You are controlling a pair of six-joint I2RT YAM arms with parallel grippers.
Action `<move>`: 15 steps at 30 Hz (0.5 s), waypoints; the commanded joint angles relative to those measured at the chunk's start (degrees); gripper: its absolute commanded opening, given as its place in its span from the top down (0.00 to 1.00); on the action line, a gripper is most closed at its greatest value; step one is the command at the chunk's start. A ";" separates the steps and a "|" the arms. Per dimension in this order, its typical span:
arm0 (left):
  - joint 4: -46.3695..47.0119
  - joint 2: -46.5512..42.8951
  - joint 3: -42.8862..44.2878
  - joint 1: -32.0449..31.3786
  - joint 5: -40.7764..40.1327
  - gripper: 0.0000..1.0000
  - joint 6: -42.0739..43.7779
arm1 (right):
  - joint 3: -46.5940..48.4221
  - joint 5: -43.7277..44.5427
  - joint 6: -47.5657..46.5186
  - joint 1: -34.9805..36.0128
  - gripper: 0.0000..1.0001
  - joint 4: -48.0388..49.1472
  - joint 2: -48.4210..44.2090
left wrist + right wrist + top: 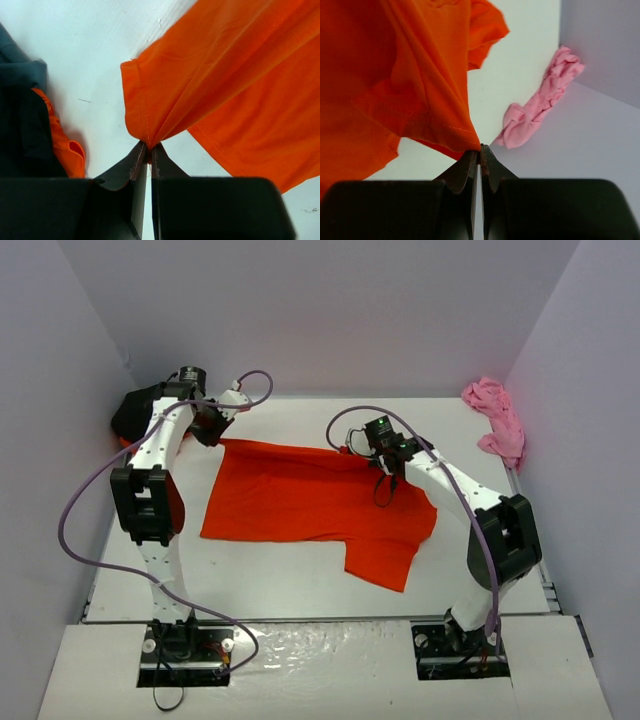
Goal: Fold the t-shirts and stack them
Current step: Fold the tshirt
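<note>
A bright orange-red t-shirt (300,502) lies spread across the middle of the white table. My left gripper (217,434) is shut on its far left corner, and the left wrist view shows the hem (142,107) bunched between the jaws of the left gripper (149,150). My right gripper (388,470) is shut on the shirt's far right edge. In the right wrist view a stitched fold (445,125) is pinched at the tips of the right gripper (480,150). A pink t-shirt (497,420) lies crumpled at the far right. A black t-shirt (135,410) sits at the far left.
Grey walls close in the table on the left, back and right. A second orange-red cloth (65,150) peeks out from under the black t-shirt (20,130). The pink t-shirt (540,105) rests against the right wall. Purple cables loop off both arms.
</note>
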 commanded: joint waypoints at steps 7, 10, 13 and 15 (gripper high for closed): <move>-10.57 -5.28 -2.56 0.55 0.46 0.97 8.37 | 0.04 -1.09 2.54 1.98 0.58 -9.65 6.61; -17.07 -9.06 -5.86 1.28 3.37 0.80 12.59 | -0.67 -3.49 2.54 2.03 0.46 -11.59 4.64; -22.19 -13.55 -8.37 1.54 5.62 0.59 13.94 | -0.54 -5.24 2.96 1.99 0.31 -13.11 2.72; -24.35 -16.64 -10.17 1.54 7.49 0.57 14.76 | 0.22 -6.82 3.44 1.79 0.35 -14.14 1.70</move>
